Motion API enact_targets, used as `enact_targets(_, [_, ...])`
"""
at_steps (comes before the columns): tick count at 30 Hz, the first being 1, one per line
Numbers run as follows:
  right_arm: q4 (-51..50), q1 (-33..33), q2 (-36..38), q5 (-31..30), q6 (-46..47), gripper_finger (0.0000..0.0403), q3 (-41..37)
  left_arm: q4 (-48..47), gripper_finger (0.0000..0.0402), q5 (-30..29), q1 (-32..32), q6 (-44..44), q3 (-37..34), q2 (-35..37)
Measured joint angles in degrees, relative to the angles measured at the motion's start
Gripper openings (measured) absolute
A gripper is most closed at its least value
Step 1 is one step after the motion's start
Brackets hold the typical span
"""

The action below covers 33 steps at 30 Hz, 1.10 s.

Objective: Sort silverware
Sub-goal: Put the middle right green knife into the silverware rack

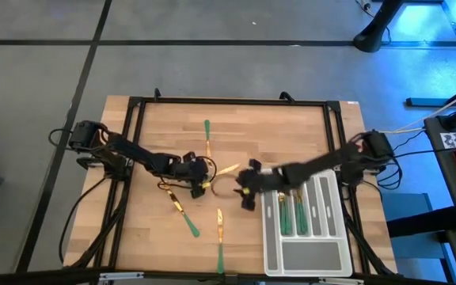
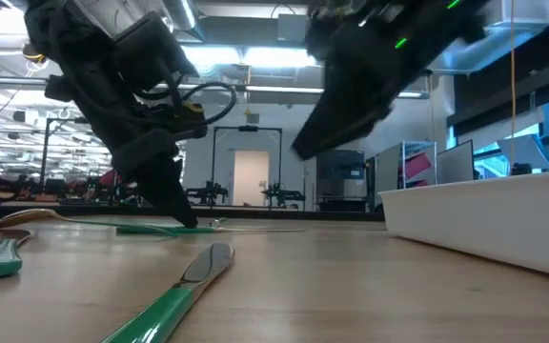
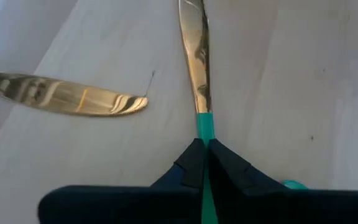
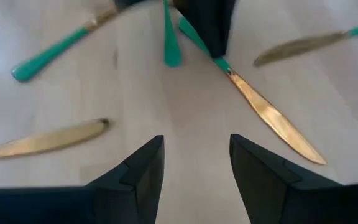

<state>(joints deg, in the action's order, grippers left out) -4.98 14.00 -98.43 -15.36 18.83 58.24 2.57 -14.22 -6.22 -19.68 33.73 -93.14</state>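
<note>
Two dark, jointed arms with looped black cables and wedge-shaped black fingers (image 4: 143,177).

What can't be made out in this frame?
- Pieces in the tray, high view: too small to tell forks from spoons.
- Handle of the knife held by the left gripper, left wrist view: hidden by that gripper.
- Tray contents, low view: hidden behind its wall.
- Right gripper is open, empty.

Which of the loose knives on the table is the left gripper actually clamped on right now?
The knife whose green handle runs between the left gripper's shut fingers. The other gold blade beside it lies free on the wood.
</note>
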Motion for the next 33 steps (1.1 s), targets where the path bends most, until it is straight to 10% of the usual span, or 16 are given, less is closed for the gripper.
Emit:
enact_targets(11, [5.11, -22.35, -8.61, 35.21, -9.43, 0.0249, -0.04, 0.26, 0.0000, -4.36, -2.89, 1.77, 0.05, 0.00])
enact_targets(33, [11.93, -21.19, -15.95, 31.31, -23.52, 0.0235, 0.24, -1.29, 0.0000, -20.59, -10.59, 16.35, -0.14, -0.34])
